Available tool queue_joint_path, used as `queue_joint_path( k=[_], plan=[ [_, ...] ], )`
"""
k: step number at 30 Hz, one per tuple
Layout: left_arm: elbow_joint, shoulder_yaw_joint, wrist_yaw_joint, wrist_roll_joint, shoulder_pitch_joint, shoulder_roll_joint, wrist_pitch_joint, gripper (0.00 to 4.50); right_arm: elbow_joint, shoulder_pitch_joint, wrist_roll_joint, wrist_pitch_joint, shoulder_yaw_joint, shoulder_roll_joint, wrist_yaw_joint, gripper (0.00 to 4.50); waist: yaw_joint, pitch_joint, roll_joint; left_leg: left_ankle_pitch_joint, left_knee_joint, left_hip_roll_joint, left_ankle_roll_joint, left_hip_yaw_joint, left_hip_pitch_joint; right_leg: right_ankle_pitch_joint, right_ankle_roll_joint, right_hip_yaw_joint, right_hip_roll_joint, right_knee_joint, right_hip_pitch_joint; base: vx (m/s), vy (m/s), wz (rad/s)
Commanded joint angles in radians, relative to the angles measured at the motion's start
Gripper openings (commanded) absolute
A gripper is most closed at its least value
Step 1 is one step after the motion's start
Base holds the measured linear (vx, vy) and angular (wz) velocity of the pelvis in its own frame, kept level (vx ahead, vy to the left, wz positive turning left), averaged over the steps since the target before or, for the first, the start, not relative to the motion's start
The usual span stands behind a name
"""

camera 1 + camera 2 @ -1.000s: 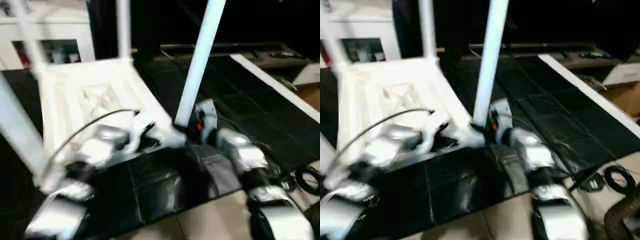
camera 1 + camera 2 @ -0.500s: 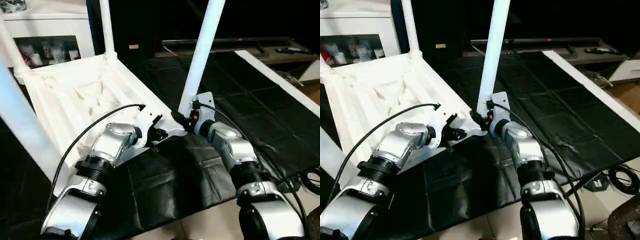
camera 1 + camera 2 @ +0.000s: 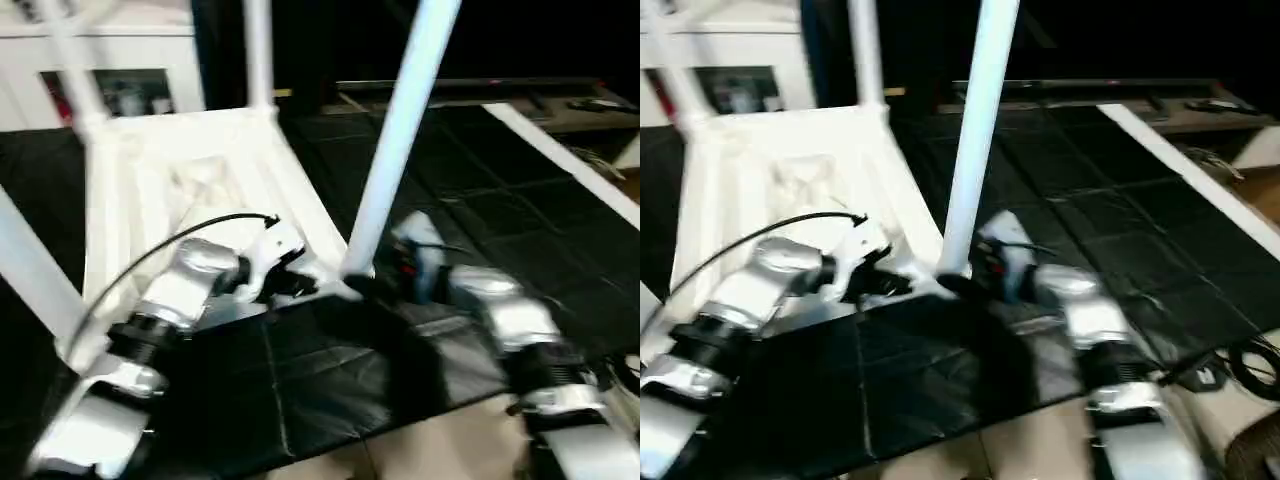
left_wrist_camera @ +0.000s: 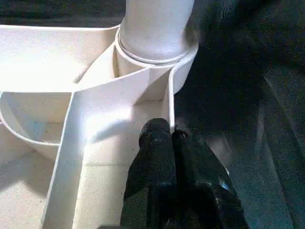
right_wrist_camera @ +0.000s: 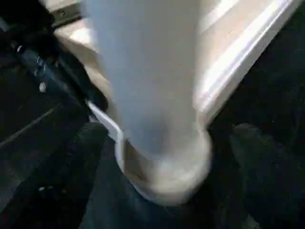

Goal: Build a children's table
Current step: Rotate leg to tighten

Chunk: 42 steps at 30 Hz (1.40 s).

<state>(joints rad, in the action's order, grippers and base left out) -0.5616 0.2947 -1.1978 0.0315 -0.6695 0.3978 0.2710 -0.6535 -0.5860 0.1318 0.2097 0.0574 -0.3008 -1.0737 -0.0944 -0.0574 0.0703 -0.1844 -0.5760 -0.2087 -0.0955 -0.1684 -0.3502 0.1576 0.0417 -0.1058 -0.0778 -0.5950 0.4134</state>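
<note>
The children's table lies upside down on the black mat, its ribbed white top [image 3: 180, 190] facing up. Several white legs stand upright in its corner sockets, the nearest one [image 3: 400, 130] at the front right corner. My left gripper [image 4: 164, 133] is shut, pinching the thin rim wall of the top [image 4: 95, 119] just beside that leg's socket [image 4: 155, 52]. My right gripper [image 3: 378, 286] sits at the base of the same leg [image 5: 147, 81] from the other side. Its dark fingers [image 5: 252, 162] stand apart on either side of the socket, off the leg.
A white cabinet with glass doors [image 3: 100, 85] stands behind the table. The black mat [image 3: 480, 190] spreads to the right, bordered by a long white strip [image 3: 560, 150]. Pale floor tiles [image 3: 450, 450] lie in front, and cables [image 3: 1252, 365] lie at the right edge.
My right gripper's fingers have spread apart from the base of the front right leg. The left gripper keeps its pinch on the rim. The head camera has shifted.
</note>
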Motion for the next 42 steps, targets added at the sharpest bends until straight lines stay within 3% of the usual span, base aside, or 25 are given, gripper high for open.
queue_joint_path(
  k=[1,5,13,23,25,26,31,36,42],
  plan=[
    [0.029,0.036,-0.074,-0.014,-0.006,0.004,-0.045,0.0,0.022,-0.002,0.029,-0.012,-0.002,-0.025,-0.061,4.46,0.002,0.073,-0.013,-0.103,0.057,-0.028,0.063,-0.003,0.002,0.119,0.208,0.06,-0.069,0.048,-0.069,0.0,0.0,0.0],
    [0.058,0.06,-0.193,-0.031,0.005,0.049,-0.061,0.0,0.033,-0.002,0.061,-0.026,0.014,-0.07,-0.201,4.46,-0.003,0.072,-0.012,-0.122,0.056,-0.03,0.063,-0.006,0.002,0.164,0.208,0.058,-0.07,0.051,-0.07,0.0,0.0,0.0],
    [0.079,0.092,-0.263,-0.036,0.012,0.063,-0.082,0.0,0.052,0.001,0.089,-0.034,0.064,-0.083,-0.386,4.46,-0.021,0.07,-0.012,-0.152,0.056,-0.035,0.051,-0.006,0.005,0.225,0.197,0.058,-0.072,0.056,-0.063,0.0,0.0,0.0],
    [0.079,0.103,-0.282,-0.03,0.013,0.066,-0.096,0.0,0.007,-0.018,0.085,-0.051,0.077,-0.069,-0.414,4.46,-0.025,0.07,-0.01,-0.171,0.055,-0.032,0.03,-0.004,0.004,0.291,0.165,0.057,-0.073,0.061,-0.063,0.0,0.0,0.0],
    [0.079,0.104,-0.285,-0.029,0.013,0.066,-0.098,0.0,-0.004,-0.023,0.083,-0.057,0.079,-0.066,-0.417,4.29,-0.025,0.071,-0.01,-0.167,0.055,-0.032,0.031,-0.004,0.004,0.288,0.164,0.057,-0.072,0.06,-0.062,0.0,0.0,0.0],
    [0.08,0.105,-0.282,-0.026,0.013,0.066,-0.098,0.0,-0.033,-0.036,0.076,-0.072,0.083,-0.054,-0.417,4.17,-0.024,0.071,-0.001,-0.159,0.054,-0.031,0.034,-0.004,0.0,0.293,0.166,0.056,-0.074,0.056,-0.063,0.0,0.0,0.0],
    [0.087,0.109,-0.276,-0.023,0.018,0.068,-0.098,0.0,-0.077,-0.062,0.077,-0.088,0.091,-0.023,-0.427,3.79,-0.022,0.071,-0.007,-0.158,0.054,-0.035,0.033,-0.004,0.005,0.281,0.172,0.057,-0.073,0.056,-0.059,0.0,0.0,0.0],
    [0.087,0.11,-0.273,-0.021,0.021,0.069,-0.101,0.0,-0.078,-0.062,0.08,-0.087,0.092,-0.021,-0.44,3.37,-0.024,0.072,-0.005,-0.136,0.053,-0.033,0.037,-0.005,0.002,0.228,0.187,0.057,-0.072,0.049,-0.063,0.0,0.0,0.0],
    [0.086,0.109,-0.268,-0.018,0.024,0.071,-0.106,0.0,-0.1,-0.066,0.079,-0.103,0.091,-0.014,-0.449,2.82,-0.023,0.07,-0.004,-0.152,0.053,-0.033,0.034,-0.005,0.003,0.277,0.173,0.057,-0.074,0.055,-0.061,0.0,0.0,0.0]
  ],
)
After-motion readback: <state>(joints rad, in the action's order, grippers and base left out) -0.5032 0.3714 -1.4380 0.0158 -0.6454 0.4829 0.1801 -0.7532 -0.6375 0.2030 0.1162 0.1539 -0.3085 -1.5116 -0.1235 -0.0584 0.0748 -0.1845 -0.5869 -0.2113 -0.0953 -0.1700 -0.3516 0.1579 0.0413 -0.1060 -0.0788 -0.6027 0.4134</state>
